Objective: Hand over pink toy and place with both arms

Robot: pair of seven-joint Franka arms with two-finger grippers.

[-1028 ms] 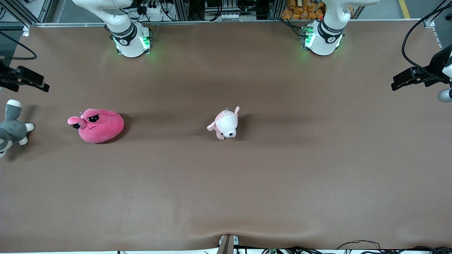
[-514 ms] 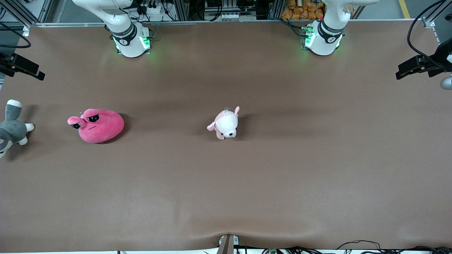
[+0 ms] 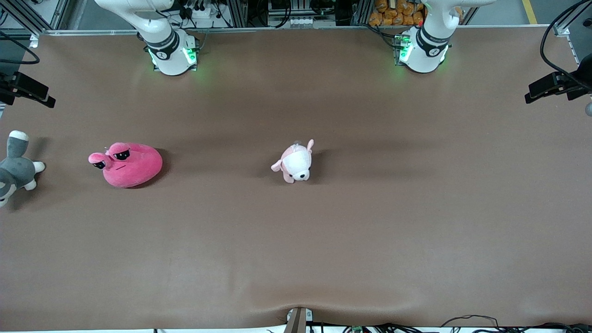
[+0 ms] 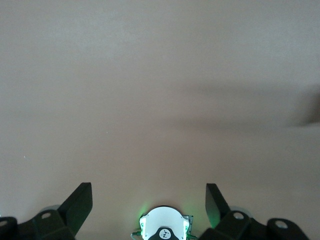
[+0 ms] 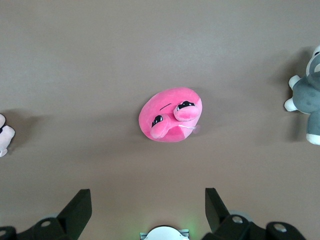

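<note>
The pink toy (image 3: 126, 164), a hot-pink blob plush with stalk eyes, lies on the brown table (image 3: 370, 222) toward the right arm's end. It also shows in the right wrist view (image 5: 171, 121). My right gripper (image 5: 147, 197) is open and empty, high over the table, with the toy well below it. Part of the right hand (image 3: 28, 89) shows at the edge of the front view. My left gripper (image 4: 148, 192) is open and empty, high over bare table. Part of the left hand (image 3: 552, 85) shows at the other edge.
A pale pink-and-white puppy plush (image 3: 296, 162) stands at the table's middle. A grey-and-white plush animal (image 3: 16, 169) lies at the right arm's end, beside the pink toy, and shows in the right wrist view (image 5: 307, 97). The arm bases (image 3: 171, 51) (image 3: 423, 48) glow green.
Both hands have drifted toward the bases' edge of the table and farther out of the front view. The plush toys have not moved.
</note>
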